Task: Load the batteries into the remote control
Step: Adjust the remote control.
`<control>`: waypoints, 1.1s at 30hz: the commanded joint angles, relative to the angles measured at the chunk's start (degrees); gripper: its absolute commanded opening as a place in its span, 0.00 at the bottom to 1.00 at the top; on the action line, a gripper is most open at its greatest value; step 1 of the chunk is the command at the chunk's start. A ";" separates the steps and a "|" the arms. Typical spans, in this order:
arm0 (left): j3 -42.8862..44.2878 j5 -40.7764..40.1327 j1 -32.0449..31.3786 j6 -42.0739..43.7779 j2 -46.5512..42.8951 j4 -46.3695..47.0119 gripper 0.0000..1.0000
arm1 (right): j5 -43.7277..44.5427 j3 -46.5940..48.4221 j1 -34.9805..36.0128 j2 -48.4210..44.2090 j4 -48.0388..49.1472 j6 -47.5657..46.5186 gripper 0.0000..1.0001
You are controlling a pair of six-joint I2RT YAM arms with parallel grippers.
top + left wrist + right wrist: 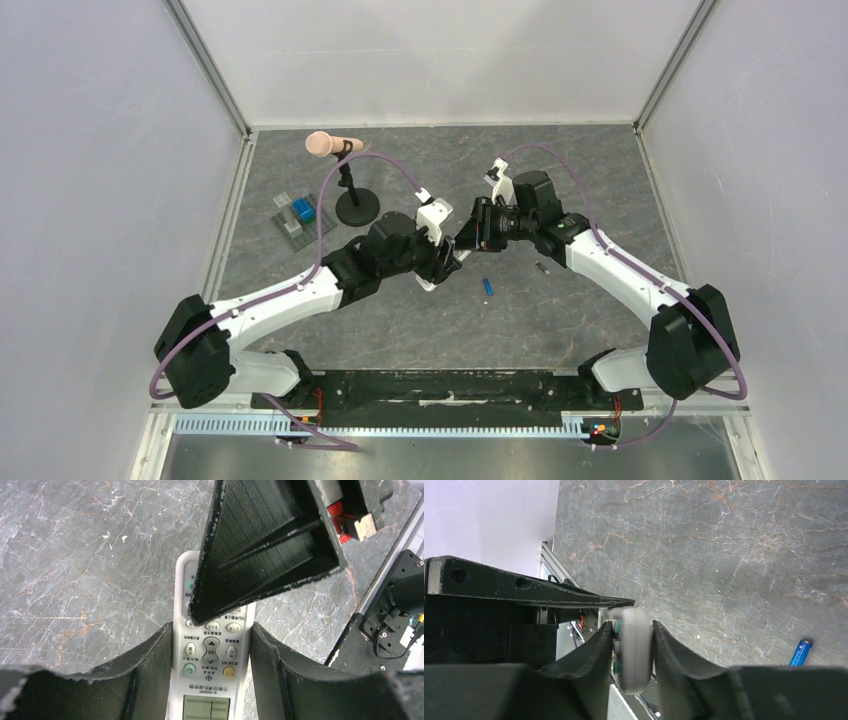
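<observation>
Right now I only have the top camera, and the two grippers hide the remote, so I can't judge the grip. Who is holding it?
Observer: Both are. The left gripper clamps the remote by its long edges.
Operator: And the right one?
Observer: The right gripper pinches the rounded end, one finger on the button face and one on the back.
Operator: Where is the screen?
Observer: The screen is at the other end, deep between the left fingers, facing that wrist camera.
</observation>
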 commanded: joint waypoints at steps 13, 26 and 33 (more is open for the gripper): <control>-0.64 -1.85 -1.02 23.52 -10.42 -1.34 0.69 | -5.14 0.17 -0.22 2.38 3.93 25.15 0.17; -10.37 -0.65 -2.10 45.61 -16.79 5.60 0.75 | 3.01 -7.33 -0.28 -2.20 7.05 50.54 0.12; -10.49 -2.81 -2.10 53.44 -13.77 4.56 0.73 | 4.59 -7.10 -0.25 -4.05 5.27 53.54 0.11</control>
